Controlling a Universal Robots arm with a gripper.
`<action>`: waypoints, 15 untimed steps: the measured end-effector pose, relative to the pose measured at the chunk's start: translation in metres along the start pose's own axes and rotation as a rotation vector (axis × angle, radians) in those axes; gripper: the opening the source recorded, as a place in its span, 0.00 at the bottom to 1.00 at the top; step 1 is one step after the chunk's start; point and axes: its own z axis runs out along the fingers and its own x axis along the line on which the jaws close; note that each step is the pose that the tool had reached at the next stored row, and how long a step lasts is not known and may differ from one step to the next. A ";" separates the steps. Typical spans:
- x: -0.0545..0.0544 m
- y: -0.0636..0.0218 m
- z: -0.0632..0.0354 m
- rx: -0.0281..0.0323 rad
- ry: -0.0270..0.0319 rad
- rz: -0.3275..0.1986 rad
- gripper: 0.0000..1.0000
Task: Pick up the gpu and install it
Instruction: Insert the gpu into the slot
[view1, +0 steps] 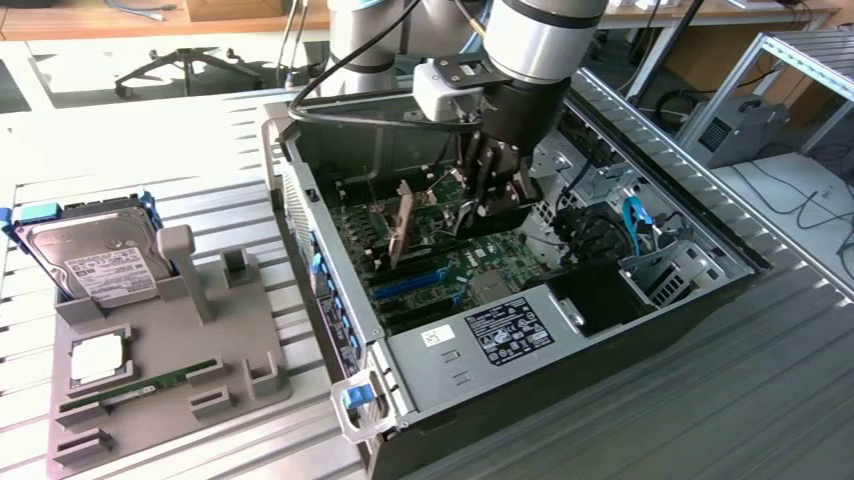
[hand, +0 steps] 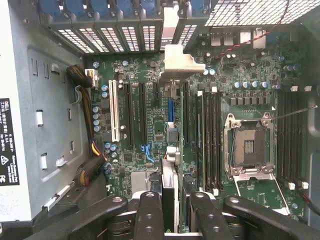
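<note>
One gpu (view1: 400, 228) upright, gripped in hand (hand: 170, 210)

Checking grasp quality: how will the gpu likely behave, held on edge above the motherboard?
The gpu is a thin flat board, so probably stiff but fragile under sideways load. Pinched on edge in the gripper, it could pivot if pressed off-centre. Its metal bracket likely makes that end heavier.

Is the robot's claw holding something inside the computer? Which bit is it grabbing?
Yes. The gripper holds the gpu, a thin card standing on edge over the motherboard in the open computer case. It pinches the card's top edge.
</note>
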 end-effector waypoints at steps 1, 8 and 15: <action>0.000 0.0004 0.0001 0.0000 0.0001 0.000 0.26; -0.004 0.0043 0.0012 0.0000 -0.0001 0.000 0.26; -0.004 0.0083 0.0019 -0.0001 -0.0002 0.000 0.26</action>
